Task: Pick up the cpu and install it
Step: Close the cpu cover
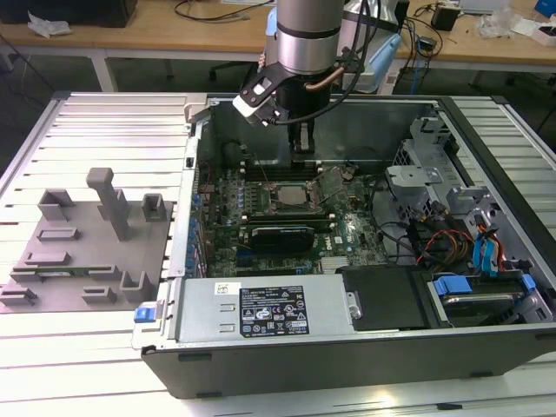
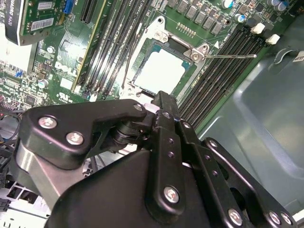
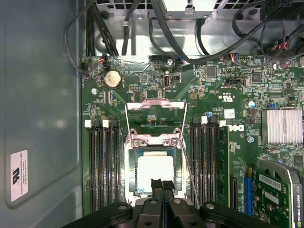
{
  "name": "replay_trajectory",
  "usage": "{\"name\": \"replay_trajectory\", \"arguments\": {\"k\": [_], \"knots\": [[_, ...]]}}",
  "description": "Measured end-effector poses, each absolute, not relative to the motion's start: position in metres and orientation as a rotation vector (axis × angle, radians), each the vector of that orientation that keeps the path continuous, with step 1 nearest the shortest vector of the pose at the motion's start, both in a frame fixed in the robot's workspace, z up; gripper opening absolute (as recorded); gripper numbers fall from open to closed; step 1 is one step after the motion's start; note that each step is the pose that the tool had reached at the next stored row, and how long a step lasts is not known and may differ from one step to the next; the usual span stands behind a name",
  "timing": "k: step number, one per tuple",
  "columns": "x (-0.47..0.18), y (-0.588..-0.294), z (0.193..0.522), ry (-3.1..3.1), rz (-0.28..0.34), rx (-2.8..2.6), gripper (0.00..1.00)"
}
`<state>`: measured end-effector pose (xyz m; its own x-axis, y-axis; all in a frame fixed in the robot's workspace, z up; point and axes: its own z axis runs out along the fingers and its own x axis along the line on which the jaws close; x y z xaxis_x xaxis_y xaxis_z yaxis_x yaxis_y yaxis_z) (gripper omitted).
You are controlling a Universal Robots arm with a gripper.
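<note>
Open grey steel computer case [image 1: 486,347] on a ribbed metal table [image 1: 113,122], with the green motherboard [image 3: 218,95] exposed inside. The arm reaches down into the case. The black two-finger gripper [image 3: 161,183] hangs low over the socket area, also seen in the exterior view [image 1: 302,149] and the second wrist view [image 2: 163,97]. Its fingers are pressed together, tips side by side with a hairline between them, and hold nothing. The cpu [image 3: 152,168], a small flat square chip with a silvery-white metal top, lies flat inside the black-framed square socket [image 3: 130,180] at mid-board; it also shows in the second wrist view [image 2: 164,69] and the exterior view [image 1: 293,196]. In the first wrist view the fingertips overlap one edge of the cpu; contact or a gap, cannot tell. The silvery metal load plate [image 3: 154,111] is swung open on the side of the socket away from the gripper, not covering the chip. A thin wire lever [image 2: 232,55] sticks out across the neighbouring black memory slots [image 3: 102,166], which flank the socket on both sides. A round silver coin battery [image 3: 112,79] and a finned silver heatsink [image 3: 282,126] sit farther out on the board, and a green graphics card [image 3: 278,194] stands near the heatsink. A grey moulded fixture plate [image 1: 87,252] lies on the table at the exterior view's left of the case. A silver labelled power supply box [image 1: 261,308] runs along the case's near side.
</note>
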<state>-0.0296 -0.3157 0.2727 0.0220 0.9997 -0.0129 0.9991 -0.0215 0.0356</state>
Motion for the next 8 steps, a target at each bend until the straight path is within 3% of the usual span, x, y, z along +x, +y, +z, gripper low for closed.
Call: {"name": "replay_trajectory", "arguments": {"k": [8], "knots": [[-0.013, -0.316, 0.273, 2.173, 0.024, 2.221, 0.11]]}}
